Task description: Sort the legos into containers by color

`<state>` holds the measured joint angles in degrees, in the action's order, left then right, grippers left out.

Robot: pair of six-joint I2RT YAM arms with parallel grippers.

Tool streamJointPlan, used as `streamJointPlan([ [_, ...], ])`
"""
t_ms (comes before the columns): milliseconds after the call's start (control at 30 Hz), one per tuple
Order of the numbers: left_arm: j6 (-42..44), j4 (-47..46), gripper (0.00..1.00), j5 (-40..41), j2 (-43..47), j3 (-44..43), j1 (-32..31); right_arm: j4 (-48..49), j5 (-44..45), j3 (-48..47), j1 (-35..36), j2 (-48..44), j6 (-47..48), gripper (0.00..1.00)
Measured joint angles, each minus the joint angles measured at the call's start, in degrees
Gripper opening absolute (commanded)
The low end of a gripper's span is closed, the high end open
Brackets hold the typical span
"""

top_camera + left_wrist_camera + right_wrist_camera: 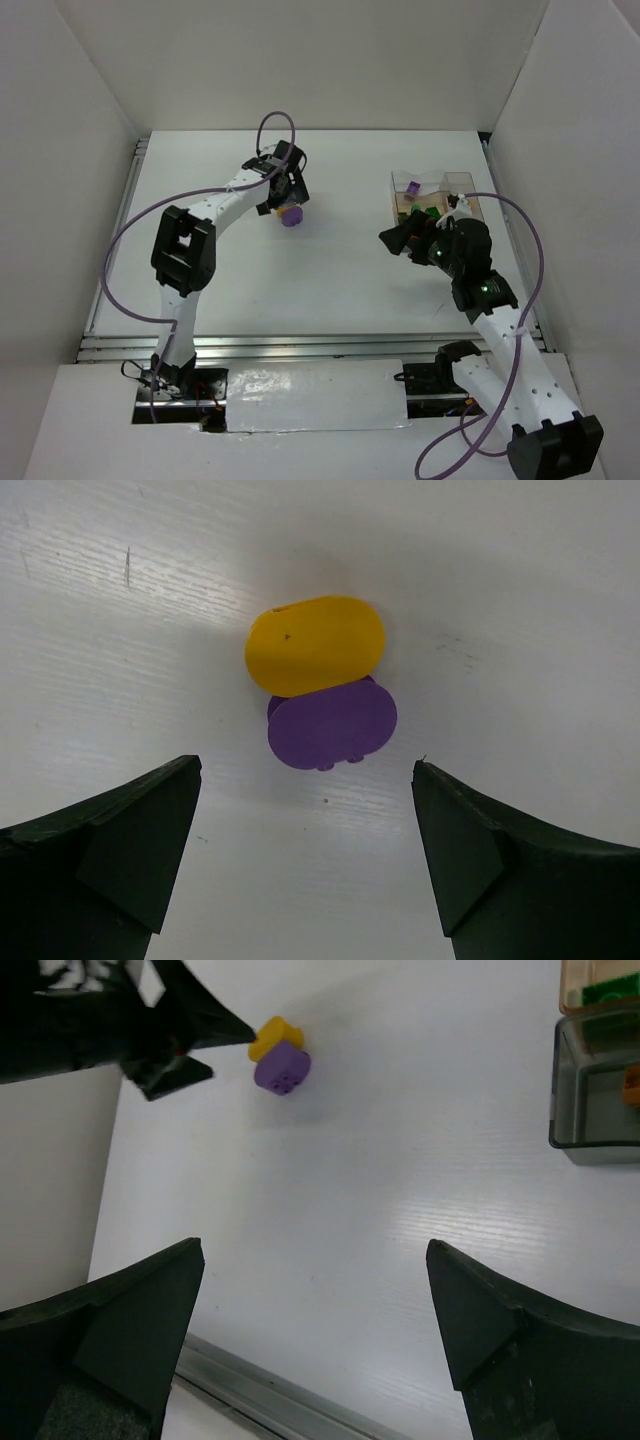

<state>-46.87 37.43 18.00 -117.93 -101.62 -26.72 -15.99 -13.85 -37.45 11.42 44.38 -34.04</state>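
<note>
Purple brick touching yellow brick.
We see left gripper spread wide above them; right gripper released near box.

The containers run off the right wrist view's right edge

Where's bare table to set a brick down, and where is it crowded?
Bare: the table between the purple lego and the container, to the near edge. Crowded: the yellow lego against the purple one under the left end effector, and the container's near side, by the right end effector.
</note>
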Motion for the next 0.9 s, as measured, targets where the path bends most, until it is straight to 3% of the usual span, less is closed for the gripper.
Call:
streamJointPlan([
  [367,-4.2,4.2,1.0,2.6,-9.2,-6.2,-1.4,-2.0,-4.8,5.2,0.3,-8.2,1.2,1.0],
  [900,-5.6,4.1,0.96,5.4,-14.7,-7.8,-2.3,-2.5,-6.9,6.4,0.3,-10.2,2.2,1.0],
])
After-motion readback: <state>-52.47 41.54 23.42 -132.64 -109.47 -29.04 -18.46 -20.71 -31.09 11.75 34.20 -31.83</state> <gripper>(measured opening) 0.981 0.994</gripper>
